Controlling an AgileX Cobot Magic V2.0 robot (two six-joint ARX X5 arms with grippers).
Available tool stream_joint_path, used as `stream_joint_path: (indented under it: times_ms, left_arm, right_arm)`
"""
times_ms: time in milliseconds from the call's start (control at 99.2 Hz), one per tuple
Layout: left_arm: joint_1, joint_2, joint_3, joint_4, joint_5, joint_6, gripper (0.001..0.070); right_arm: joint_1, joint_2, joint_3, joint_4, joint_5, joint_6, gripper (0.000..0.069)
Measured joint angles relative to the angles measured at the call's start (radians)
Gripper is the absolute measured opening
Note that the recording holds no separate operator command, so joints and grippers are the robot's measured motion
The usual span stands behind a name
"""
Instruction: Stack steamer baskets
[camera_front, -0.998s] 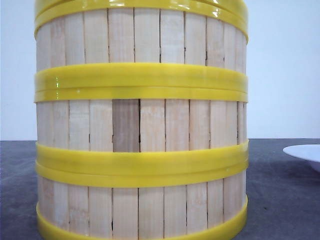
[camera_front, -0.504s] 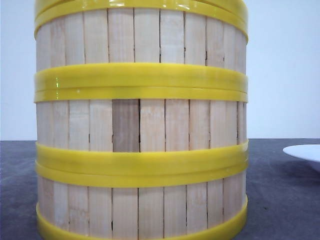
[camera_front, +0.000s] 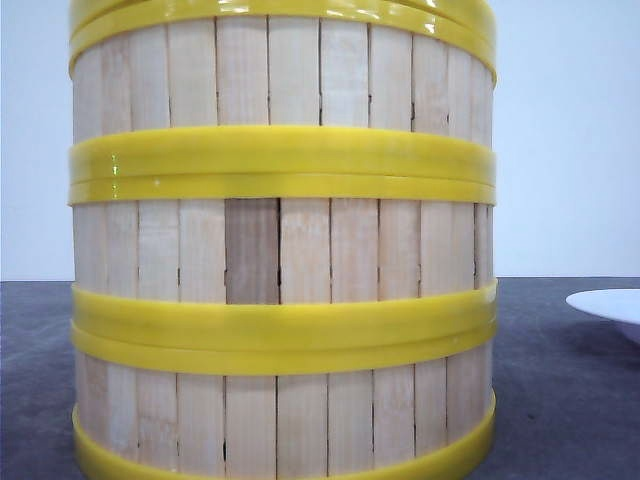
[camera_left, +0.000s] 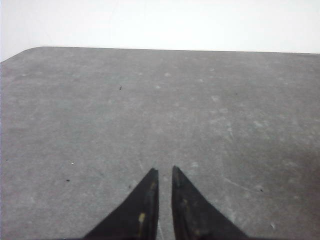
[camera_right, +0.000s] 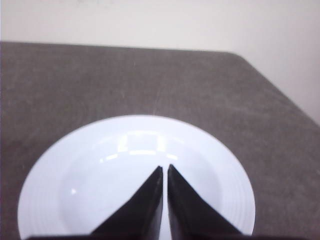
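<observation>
Baskets stand stacked three high on the grey surface, close to the front camera, left of a white plate. Left end effector hangs nearly closed above bare surface (holding nothing); right end effector, pressed together, hovers over the plate.

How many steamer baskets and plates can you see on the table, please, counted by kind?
Steamer baskets: 3, stacked in one column, the top one cut off by the picture's edge
White plate: 1, empty, to the right of the stack
Total: 4
</observation>
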Motion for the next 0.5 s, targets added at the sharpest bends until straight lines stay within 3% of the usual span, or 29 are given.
stream_joint_path:
  times_ms: [504]
  left_arm:
    - [0.000, 0.000, 0.000, 0.000, 0.000, 0.000, 0.0020]
  right_arm:
    - [0.000, -0.068, -0.039, 0.067, -0.008, 0.039, 0.0010]
